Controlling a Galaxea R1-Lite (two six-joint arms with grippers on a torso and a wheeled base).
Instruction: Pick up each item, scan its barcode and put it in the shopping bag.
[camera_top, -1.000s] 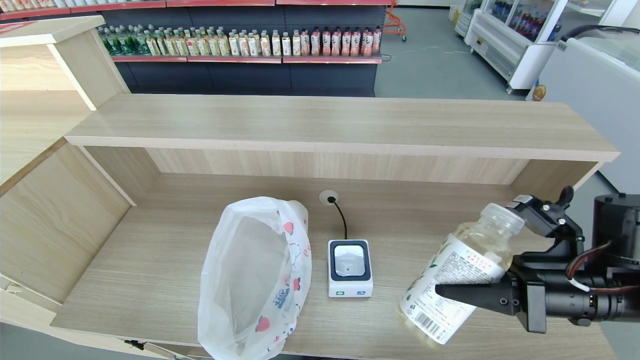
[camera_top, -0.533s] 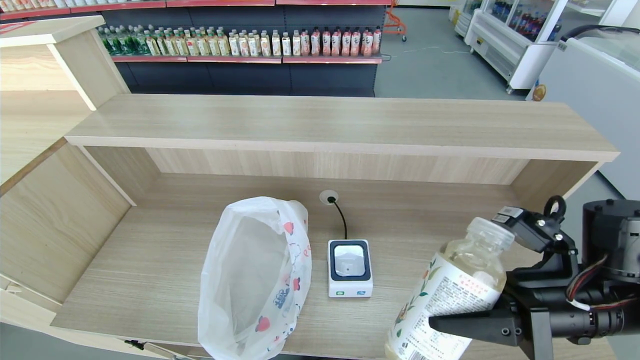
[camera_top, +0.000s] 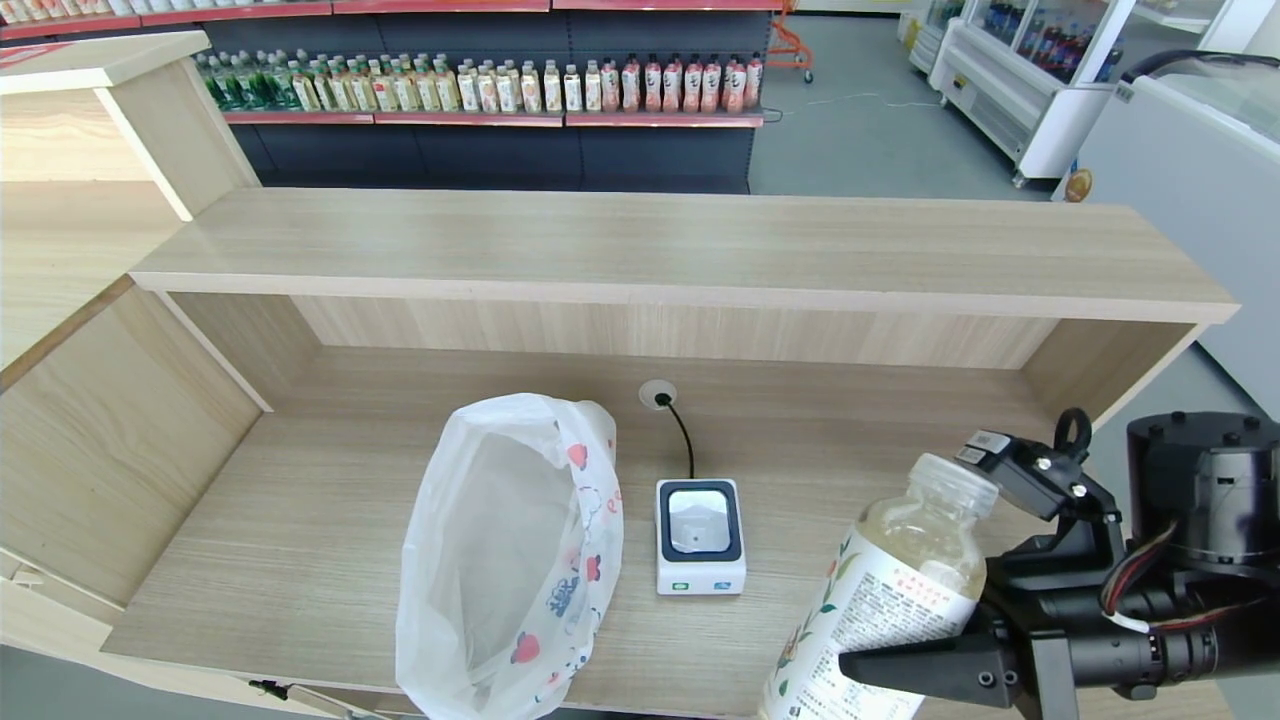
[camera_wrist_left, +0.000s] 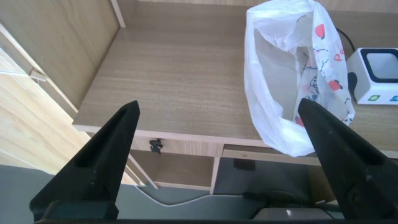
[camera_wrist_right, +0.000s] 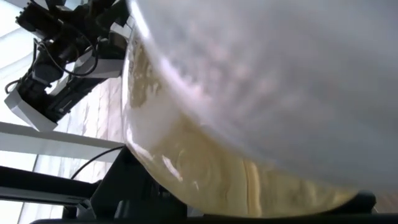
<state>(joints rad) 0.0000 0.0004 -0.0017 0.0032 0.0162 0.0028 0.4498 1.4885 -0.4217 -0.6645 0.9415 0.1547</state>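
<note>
Scan step: the right gripper (camera_top: 910, 555) has its fingers clamped on the tilted bottle (camera_top: 880, 610), held above the surface (camera_top: 300, 520) to the right of the scanner (camera_top: 700, 535). Next, I'd judge, its barcode must face the scanner. The left gripper (camera_wrist_left: 219, 106) has its fingers apart.

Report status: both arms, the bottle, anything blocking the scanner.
Right gripper: jaws shut on bottle, tilted, right of scanner. Left gripper: jaws open, empty, shopping bag ahead. Nothing between bottle and scanner.

Pale wood counter (camera_top: 680, 240), drink shelves (camera_top: 480, 90) behind — grey floor (camera_top: 860, 140), white freezers (camera_top: 1040, 70)
</note>
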